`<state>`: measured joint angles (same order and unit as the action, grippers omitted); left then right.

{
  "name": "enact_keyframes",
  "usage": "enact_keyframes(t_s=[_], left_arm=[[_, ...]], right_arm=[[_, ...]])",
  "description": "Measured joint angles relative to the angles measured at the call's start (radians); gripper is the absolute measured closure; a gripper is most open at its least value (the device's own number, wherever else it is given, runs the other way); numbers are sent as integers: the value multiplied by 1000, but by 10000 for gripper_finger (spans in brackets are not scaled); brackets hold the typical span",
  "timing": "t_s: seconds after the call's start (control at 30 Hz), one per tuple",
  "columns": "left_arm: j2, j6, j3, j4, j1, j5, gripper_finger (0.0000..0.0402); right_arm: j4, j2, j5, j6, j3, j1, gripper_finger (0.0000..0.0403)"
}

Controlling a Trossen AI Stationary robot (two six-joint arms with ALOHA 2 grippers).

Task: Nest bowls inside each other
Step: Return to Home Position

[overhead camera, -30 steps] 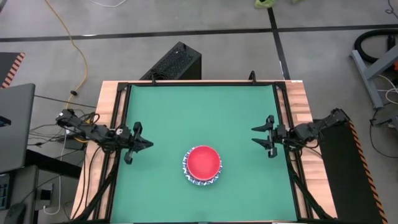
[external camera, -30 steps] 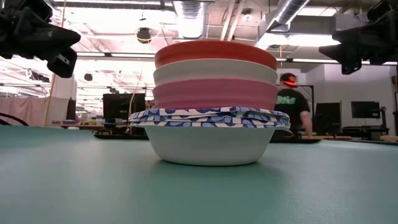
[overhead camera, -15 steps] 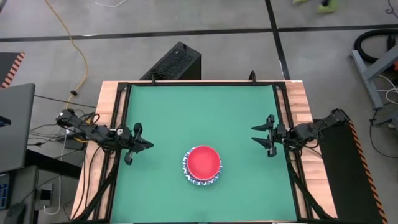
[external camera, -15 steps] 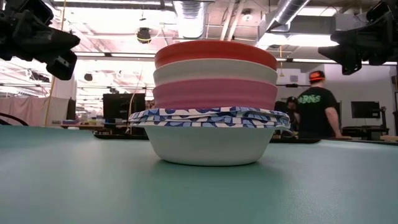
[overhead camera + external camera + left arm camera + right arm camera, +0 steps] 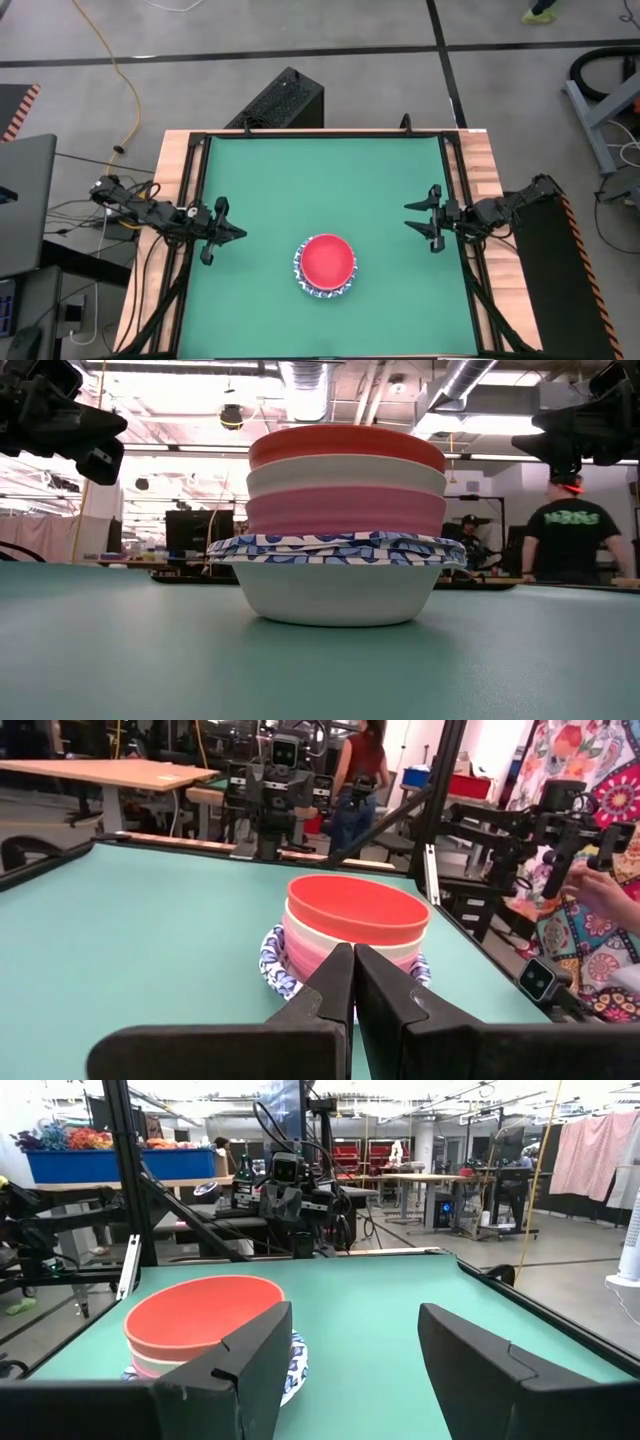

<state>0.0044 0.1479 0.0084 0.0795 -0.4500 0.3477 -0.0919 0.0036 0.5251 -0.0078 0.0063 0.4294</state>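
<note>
The left gripper (image 5: 238,233) is hanging over the left side of the green table (image 5: 320,170), well apart from the bowls (image 5: 326,266). Its fingers are pressing together with nothing between them.

The bowls are sitting in one stack between the two grippers, toward the edge at the bottom of the high view. The red bowl (image 5: 346,446) is lying on top, the cream-white bowl (image 5: 346,476) under it and the pink bowl (image 5: 346,510) under that. The white bowls with blue patterned rims (image 5: 338,548) are sitting at the bottom, but I cannot count them.

I am guessing the bowls are thin and light, are bending a little when squeezed, and are sliding easily. The rim is looking like the best place to pinch, with one finger inside and one outside.

The right gripper (image 5: 408,217) is hanging over the right side, also well apart. Its fingers are spreading wide and holding nothing.

The table top is looking flat and smooth, with a wooden edge (image 5: 485,180) running around it. Behind it a big workroom is showing desks and machines. A person (image 5: 577,535) in a dark shirt is standing far back on the right.
</note>
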Motion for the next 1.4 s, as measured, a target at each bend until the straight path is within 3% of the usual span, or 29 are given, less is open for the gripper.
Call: enact_keyframes(t_s=[0.53, 0.87, 1.4], left_arm=[[0, -15, -1, 0, 0, -1, 402], [0, -154, -2, 0, 0, 2, 401], [0, -147, -2, 0, 0, 4, 401]], right_arm=[[2, 0, 0, 0, -1, 0, 164], [3, 0, -1, 0, -1, 0, 164], [4, 0, -1, 0, -1, 0, 164]])
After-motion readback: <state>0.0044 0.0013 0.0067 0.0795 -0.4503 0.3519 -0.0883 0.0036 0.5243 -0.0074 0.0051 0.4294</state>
